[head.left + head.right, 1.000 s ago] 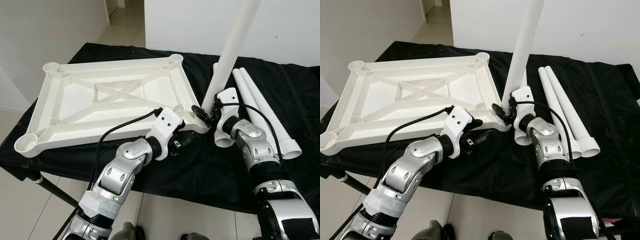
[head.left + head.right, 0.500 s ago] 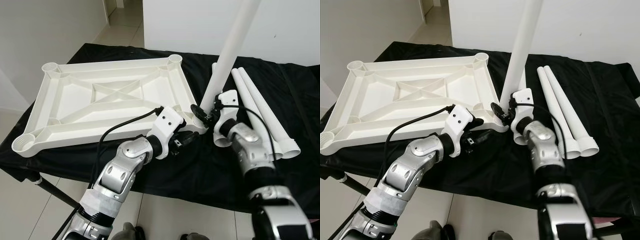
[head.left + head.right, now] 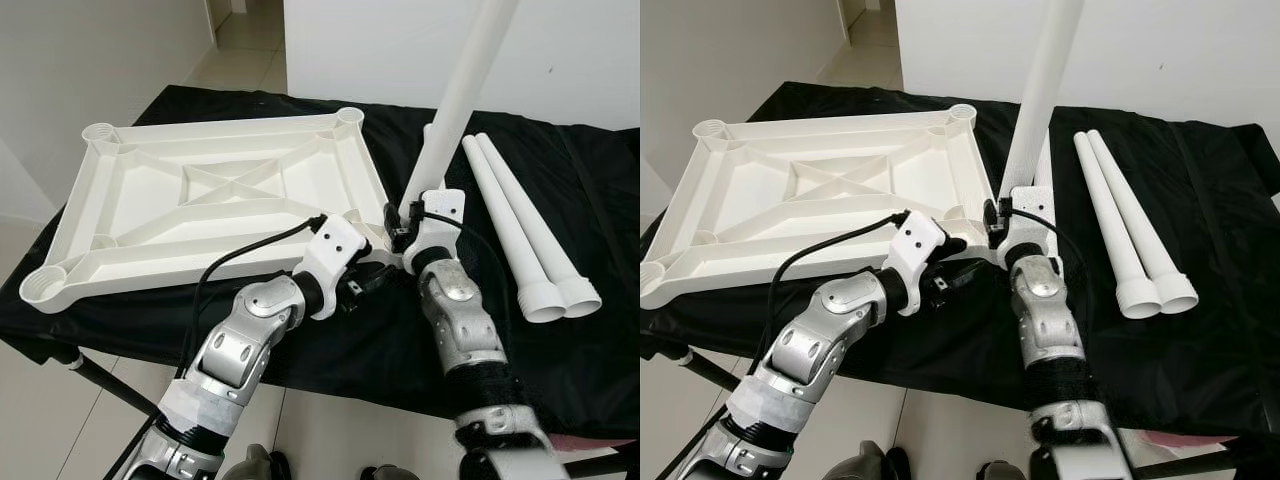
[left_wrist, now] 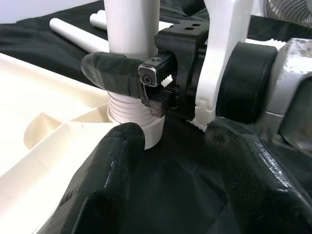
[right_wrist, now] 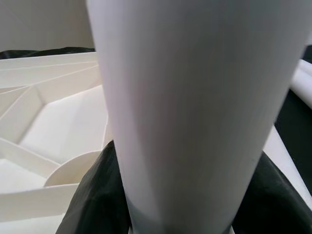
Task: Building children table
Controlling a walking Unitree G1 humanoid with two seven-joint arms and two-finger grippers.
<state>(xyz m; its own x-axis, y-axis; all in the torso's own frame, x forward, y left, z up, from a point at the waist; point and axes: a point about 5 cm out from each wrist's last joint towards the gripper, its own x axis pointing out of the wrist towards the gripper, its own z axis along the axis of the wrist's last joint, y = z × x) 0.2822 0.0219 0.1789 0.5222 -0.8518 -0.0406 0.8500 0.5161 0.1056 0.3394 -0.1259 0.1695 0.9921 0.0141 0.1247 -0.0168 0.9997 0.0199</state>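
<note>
**Leg seating upright in the corner socket**

The white ribbed plastic tabletop (image 3: 215, 200) is lying upside down on the black-draped table (image 3: 600, 370), its near corner socket just ahead of the left gripper (image 4: 170, 146), whose fingers are standing wide. The right gripper (image 3: 408, 222) is clamping the tall white plastic leg (image 3: 455, 105), which it has twisted round a little, suggesting its threads are engaging. Two spare white legs (image 3: 520, 235) are lying well beyond the right fingers.

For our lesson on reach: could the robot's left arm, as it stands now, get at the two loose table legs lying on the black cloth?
Probably not. The two loose legs lie on the robot's far right, and the right gripper holding the upright leg stands between. The left gripper sits by the tabletop corner.
</note>
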